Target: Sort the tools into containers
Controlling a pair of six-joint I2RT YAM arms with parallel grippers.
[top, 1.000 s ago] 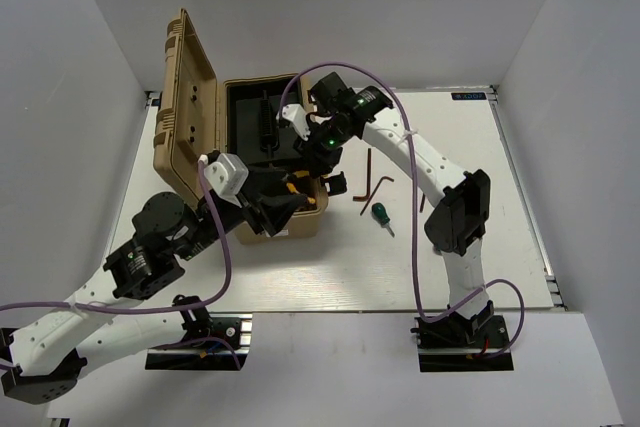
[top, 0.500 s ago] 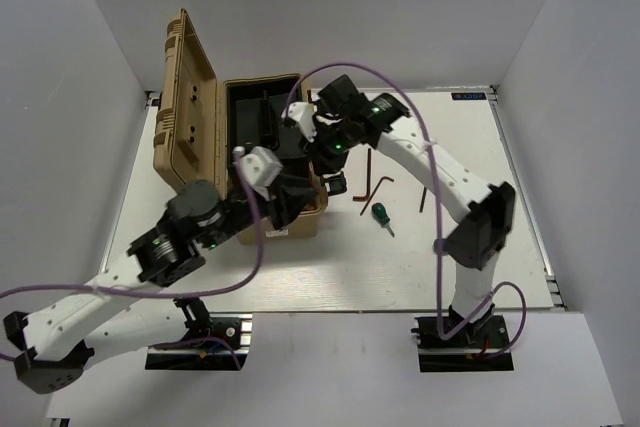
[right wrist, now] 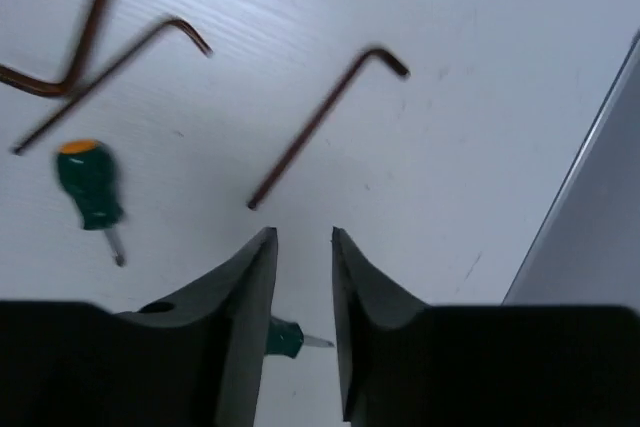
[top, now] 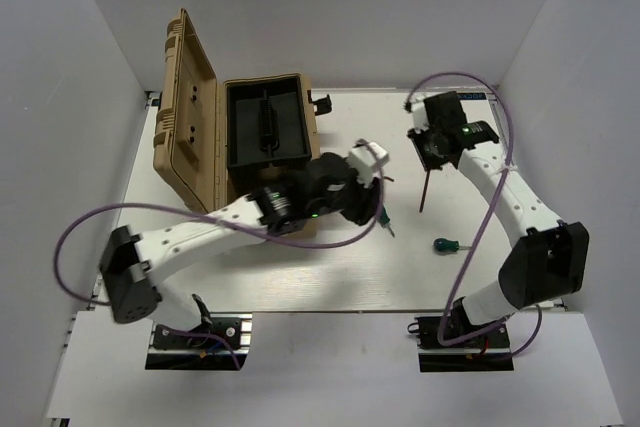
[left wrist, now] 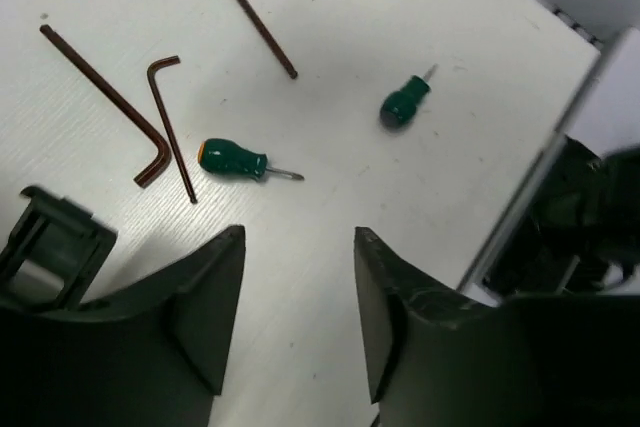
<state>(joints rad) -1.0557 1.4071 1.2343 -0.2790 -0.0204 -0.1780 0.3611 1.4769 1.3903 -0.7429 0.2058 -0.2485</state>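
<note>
Five tools lie loose on the white bench (top: 300, 277), right of the open tan case (top: 190, 137). An orange-capped green screwdriver (left wrist: 232, 159) sits just beside a small hex key (left wrist: 170, 132), which lies close against the bend of a long hex key (left wrist: 105, 88). A third hex key (left wrist: 253, 12) and a second green screwdriver (left wrist: 405, 102) lie apart, further right. The left end effector (left wrist: 295, 317) hangs above the near group, fingers spread wide, gripping nothing. The right end effector (right wrist: 300, 317) hovers over the third hex key, fingers parted only narrowly, also empty.
</note>
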